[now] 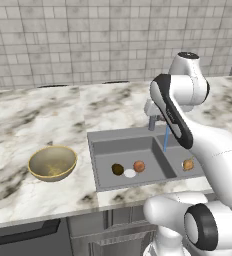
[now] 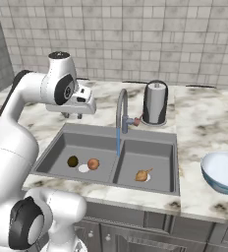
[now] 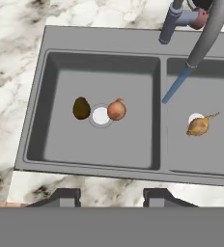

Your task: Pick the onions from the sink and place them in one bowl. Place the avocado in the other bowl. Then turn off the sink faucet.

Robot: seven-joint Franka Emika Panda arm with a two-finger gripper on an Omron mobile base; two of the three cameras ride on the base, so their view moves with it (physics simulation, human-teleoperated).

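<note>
In the sink's (image 3: 33,130) left basin an orange-brown onion (image 3: 116,110) lies right of the white drain and the dark avocado (image 3: 81,108) left of it. A second onion (image 3: 199,125) lies in the right basin. They show again as onion (image 2: 93,164), avocado (image 2: 72,161) and onion (image 2: 142,175). My gripper (image 3: 111,198) hangs high above the sink's near edge, open, with nothing between its fingers; it is also seen over the counter behind the left basin (image 2: 72,116). The yellow-gold bowl (image 1: 63,172) stands left of the sink. Blue water (image 3: 174,89) runs from the faucet (image 2: 120,106).
A pale blue bowl (image 2: 223,172) stands on the counter right of the sink. A dark cylindrical canister (image 2: 155,102) stands behind the faucet. A tiled wall closes the back of the marble counter (image 1: 18,125).
</note>
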